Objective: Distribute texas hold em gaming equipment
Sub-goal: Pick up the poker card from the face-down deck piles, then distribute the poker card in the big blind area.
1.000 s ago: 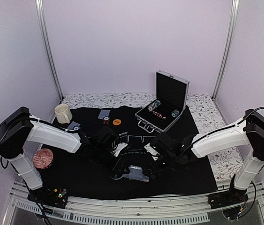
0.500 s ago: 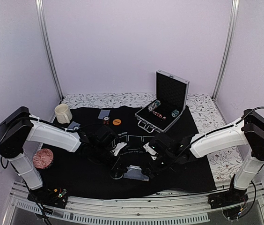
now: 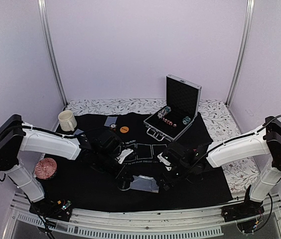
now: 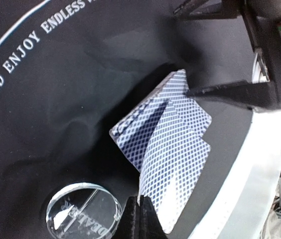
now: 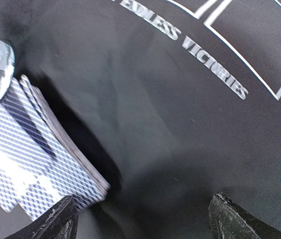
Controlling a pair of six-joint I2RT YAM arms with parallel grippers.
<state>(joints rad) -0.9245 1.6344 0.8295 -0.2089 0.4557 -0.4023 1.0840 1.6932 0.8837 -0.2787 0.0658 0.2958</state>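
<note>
Top view: we find the left tool [image 3: 124, 177] and right tool [image 3: 164, 181] meeting over the deck of cards [image 3: 145, 184] at the black mat's [image 3: 93, 191] near edge. Left wrist view: the left tool is clenched on the top card [image 4: 173, 184], tilted up off the deck, while a right-tool finger [image 4: 230, 92] touches the deck's corner, we judge to pin the rest. Right wrist view: the right tool stands released, grasping nothing, beside the deck.

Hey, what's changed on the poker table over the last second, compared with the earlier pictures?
The left claw closed, pinching the edge of the top card, which lies skewed off the deck; its arm shifted slightly left. The right claw stayed open beside the deck. The deck, dealer button, mug and case stayed put.
</note>
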